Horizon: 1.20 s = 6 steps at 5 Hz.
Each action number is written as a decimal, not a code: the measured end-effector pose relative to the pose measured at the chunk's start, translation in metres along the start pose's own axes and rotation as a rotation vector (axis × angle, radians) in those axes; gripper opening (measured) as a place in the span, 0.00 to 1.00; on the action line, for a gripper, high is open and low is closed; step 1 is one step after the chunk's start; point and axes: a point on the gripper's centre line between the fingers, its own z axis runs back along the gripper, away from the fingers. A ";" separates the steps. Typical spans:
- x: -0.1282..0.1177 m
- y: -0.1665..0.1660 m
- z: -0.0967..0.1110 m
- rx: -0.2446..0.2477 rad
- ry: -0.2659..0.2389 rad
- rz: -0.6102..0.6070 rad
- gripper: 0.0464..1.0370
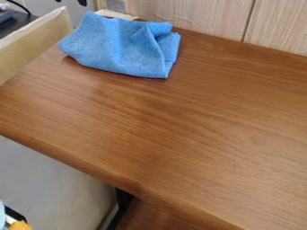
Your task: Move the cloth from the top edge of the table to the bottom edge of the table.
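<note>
The blue cloth (123, 47) lies crumpled, with raised folds on its right side, on the brown wooden counter (198, 117), at its far left corner near the top edge. Behind the counter stands a pale wood-grain wall (210, 18), and a small orange thing (20, 226) sits at the lower left. Whether the gripper is open or closed, or has hold of anything, I cannot tell.
</note>
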 end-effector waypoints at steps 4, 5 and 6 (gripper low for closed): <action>-0.020 0.007 -0.031 0.012 0.102 -0.047 0.93; -0.021 0.005 -0.035 0.036 0.100 -0.054 0.69; -0.023 0.002 -0.037 0.042 0.100 -0.058 0.38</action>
